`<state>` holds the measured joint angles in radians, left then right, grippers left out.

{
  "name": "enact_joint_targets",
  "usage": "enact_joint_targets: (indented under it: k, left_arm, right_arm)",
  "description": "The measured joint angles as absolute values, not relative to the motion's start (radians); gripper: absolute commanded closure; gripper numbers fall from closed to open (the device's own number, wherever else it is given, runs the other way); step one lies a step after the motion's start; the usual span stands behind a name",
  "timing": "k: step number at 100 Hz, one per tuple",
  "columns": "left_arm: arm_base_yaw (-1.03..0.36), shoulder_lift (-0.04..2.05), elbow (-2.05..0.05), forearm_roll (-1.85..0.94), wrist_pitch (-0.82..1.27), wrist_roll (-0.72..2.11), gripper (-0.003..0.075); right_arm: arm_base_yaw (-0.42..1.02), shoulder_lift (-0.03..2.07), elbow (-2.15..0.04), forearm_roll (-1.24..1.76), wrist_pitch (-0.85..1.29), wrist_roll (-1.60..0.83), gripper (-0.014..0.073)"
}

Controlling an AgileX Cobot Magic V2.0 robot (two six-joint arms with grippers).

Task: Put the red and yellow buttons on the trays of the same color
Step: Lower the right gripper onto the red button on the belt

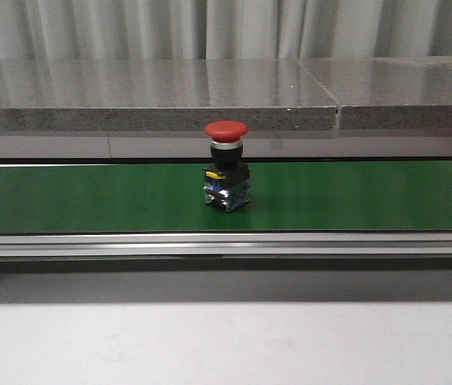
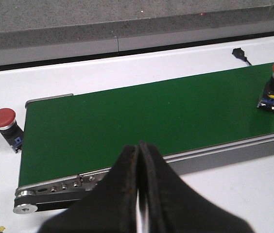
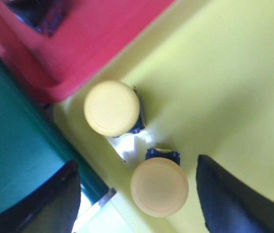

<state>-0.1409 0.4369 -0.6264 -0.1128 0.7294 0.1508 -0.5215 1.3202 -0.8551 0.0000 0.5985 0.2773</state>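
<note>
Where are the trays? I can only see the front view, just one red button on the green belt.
Observer: The right wrist view shows them. A yellow tray sits beside a red tray, next to the belt's end.
Operator: Is anything in the yellow one?
Observer: Yes, two yellow buttons stand in it, and the right gripper is open above the nearer one.
Operator: Are there more red buttons?
Observer: The left wrist view shows another red button on the white table, just off the belt's other end.
Operator: What is the left gripper doing?
Observer: The left gripper is shut and holds nothing, above the conveyor belt's near edge.
</note>
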Motion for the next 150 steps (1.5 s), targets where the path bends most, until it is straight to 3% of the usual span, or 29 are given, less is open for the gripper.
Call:
enact_joint_targets:
  k: [26,52,68,95,120,150]
  left_arm:
    - [-0.141,0.437,-0.626,-0.113,0.729,0.151,0.0741]
    - [-0.141,0.437,-0.626,-0.113,0.729,0.151,0.0741]
    - [-0.141,0.437,-0.626,-0.113,0.729,0.151,0.0741]
    - [-0.141,0.437,-0.626,-0.113,0.729,0.151,0.0741]
    - [-0.141,0.437,-0.626,-0.113,0.729,0.151,0.0741]
    - [-0.141,0.437,-0.626,-0.113,0.729,0.151,0.0741]
  right_arm:
    - [-0.499,1.159,-0.855,-0.005,0.615,0.278,0.0083]
    - [-0.297,1.114,-0.874,-0.014,0.699,0.238,0.0076]
    - [-0.163,1.116,-0.926,-0.018,0.777,0.188,-0.0035]
    - [0.022,1.203,-1.085,-0.017,0.946,0.113,-0.0053]
    - [0.175,1.332,-1.229,0.103,1.076,-0.097,-0.0053]
    - [0.269,1.503,-1.315,0.213,1.115,-0.344,-0.0053]
